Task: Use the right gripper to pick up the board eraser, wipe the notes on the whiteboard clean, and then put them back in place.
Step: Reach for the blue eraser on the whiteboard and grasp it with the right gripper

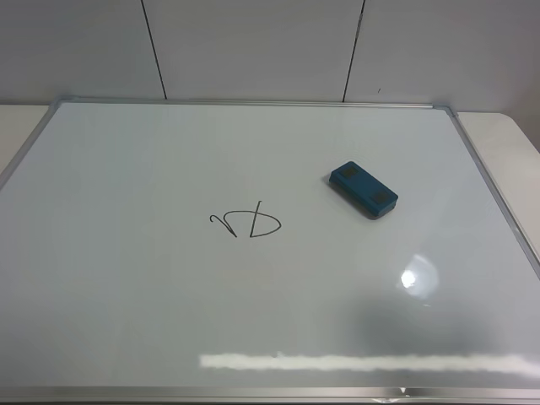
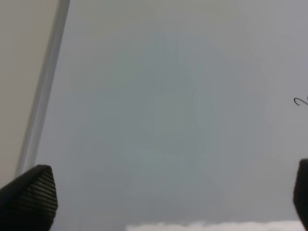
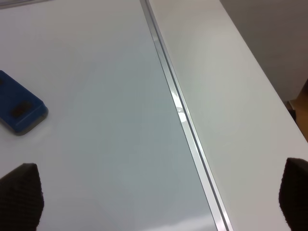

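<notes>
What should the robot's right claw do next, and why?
Probably slide the right gripper inward over the board eraser before lowering. It is wide open and empty, above the right frame of the whiteboard. The eraser lies off to one side, untouched, and the notes are not yet wiped.

The whiteboard (image 1: pixel 169 295) looked glossy and smooth, with bright reflections near the lower edge of the picture. Its thin frame (image 1: pixel 253 102) seemed to be silver metal. The board eraser (image 1: pixel 363 189) looked like smooth teal plastic. The pads (image 2: pixel 29 199) of the left gripper (image 2: pixel 166 195) were black with a rough, woven texture.
</notes>
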`<state>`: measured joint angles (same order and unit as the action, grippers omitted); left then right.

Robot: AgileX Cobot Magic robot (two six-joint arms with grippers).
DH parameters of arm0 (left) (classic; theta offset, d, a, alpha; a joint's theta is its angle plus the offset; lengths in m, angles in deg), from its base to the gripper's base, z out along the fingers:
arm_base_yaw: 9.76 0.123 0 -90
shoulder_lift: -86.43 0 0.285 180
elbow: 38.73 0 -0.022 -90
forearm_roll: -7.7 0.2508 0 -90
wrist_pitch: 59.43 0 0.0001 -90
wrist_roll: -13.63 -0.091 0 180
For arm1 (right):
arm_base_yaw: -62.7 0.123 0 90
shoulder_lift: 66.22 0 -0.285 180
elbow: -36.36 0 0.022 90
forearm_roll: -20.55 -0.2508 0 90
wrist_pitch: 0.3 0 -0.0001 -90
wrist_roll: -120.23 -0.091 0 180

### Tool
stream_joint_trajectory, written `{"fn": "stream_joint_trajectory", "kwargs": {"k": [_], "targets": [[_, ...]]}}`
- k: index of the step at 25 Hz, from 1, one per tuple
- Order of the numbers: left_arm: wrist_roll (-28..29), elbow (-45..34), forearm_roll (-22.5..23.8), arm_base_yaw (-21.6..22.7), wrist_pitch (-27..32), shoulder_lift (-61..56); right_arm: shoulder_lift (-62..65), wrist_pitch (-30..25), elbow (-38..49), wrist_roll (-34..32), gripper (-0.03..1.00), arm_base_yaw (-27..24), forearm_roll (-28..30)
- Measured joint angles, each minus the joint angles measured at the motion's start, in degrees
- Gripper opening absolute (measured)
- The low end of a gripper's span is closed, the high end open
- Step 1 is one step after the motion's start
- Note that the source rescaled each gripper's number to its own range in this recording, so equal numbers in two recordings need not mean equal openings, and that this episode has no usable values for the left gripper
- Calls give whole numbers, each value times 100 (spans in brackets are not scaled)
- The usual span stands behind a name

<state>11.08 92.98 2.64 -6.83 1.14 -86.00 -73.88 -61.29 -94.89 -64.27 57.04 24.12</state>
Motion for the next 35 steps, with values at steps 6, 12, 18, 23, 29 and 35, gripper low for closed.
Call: {"fn": "stream_joint_trajectory", "kwargs": {"k": [6,12,18,23,29,35], "targets": [[0,0,0,0,0,0,0,0,0,0,96,0,0],[0,0,0,0,0,0,0,0,0,0,96,28,0],[0,0,0,0,0,0,0,0,0,0,96,68,0],[0,0,0,0,0,0,0,0,0,0,96,68,0],[0,0,0,0,0,0,-516,63,-187,0,96,68,0],[0,0,0,0,0,0,-1581,225,-602,0,96,68,-5]]}}
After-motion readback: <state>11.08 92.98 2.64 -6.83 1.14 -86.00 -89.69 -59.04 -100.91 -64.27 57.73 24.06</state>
